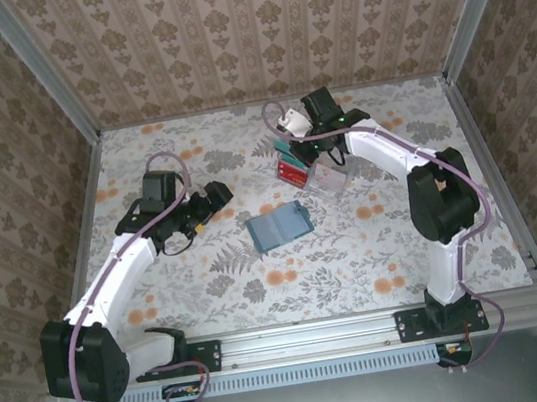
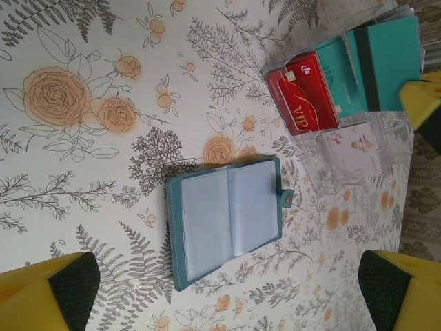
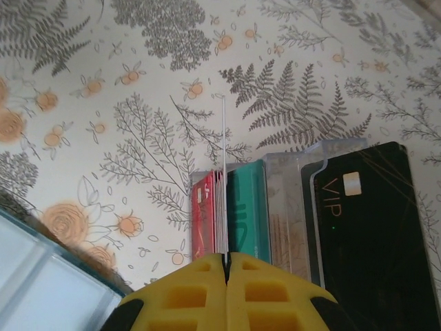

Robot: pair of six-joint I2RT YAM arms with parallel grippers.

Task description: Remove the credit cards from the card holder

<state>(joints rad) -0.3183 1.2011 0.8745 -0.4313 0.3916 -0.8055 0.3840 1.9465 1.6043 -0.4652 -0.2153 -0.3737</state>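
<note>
Card holder (image 2: 224, 221) lies open just ahead of the left gripper (image 2: 227, 279), whose jaws stand wide apart. The right gripper (image 3: 226, 262) is squeezed tight on a thin card (image 3: 224, 172), seen edge-on, right above the clear box (image 3: 286, 200).

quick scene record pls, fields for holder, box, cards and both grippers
card holder: open flat, visible slots look empty
clear box: beyond the card holder, apart from it
red card: in the clear box
black card: near the red one, past a teal stack
left gripper: open, aimed at the card holder, not touching
right gripper: shut on a thin sheet seen edge-on, over the clear box
</note>
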